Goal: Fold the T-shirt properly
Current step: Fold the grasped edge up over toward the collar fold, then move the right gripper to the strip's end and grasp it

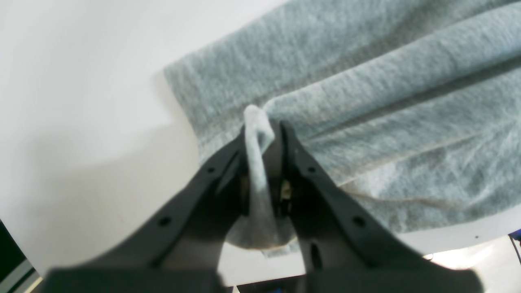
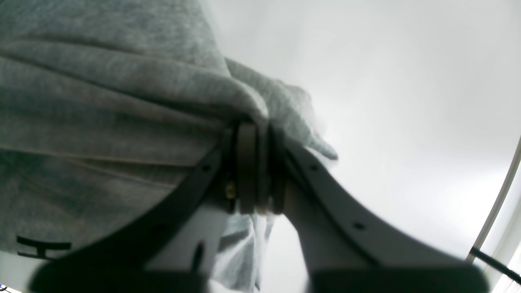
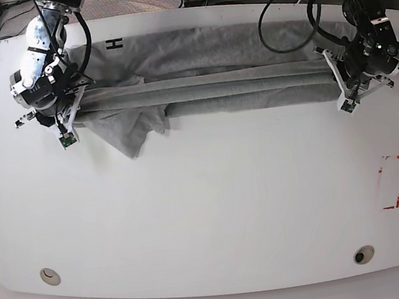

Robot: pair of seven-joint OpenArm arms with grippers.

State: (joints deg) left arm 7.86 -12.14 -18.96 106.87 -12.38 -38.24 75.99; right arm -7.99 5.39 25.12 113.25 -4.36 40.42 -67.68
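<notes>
The heather-grey T-shirt (image 3: 213, 83) lies stretched in long folds across the far part of the white table (image 3: 206, 206). A dark letter H (image 3: 114, 44) shows at its far left corner. A sleeve flap (image 3: 134, 132) hangs toward the front left. My left gripper (image 3: 337, 79) is on the right of the base view, shut on the shirt's right edge. In the left wrist view its jaws (image 1: 262, 126) pinch a fold of the T-shirt (image 1: 366, 101). My right gripper (image 3: 79, 105) is shut on the left edge. Its jaws (image 2: 252, 126) clamp the bunched T-shirt (image 2: 101, 101).
A red-outlined rectangle (image 3: 393, 181) is marked on the table at the right. Two round holes (image 3: 49, 276) (image 3: 363, 254) sit near the front edge. Cables (image 3: 277, 11) hang behind the table's far edge.
</notes>
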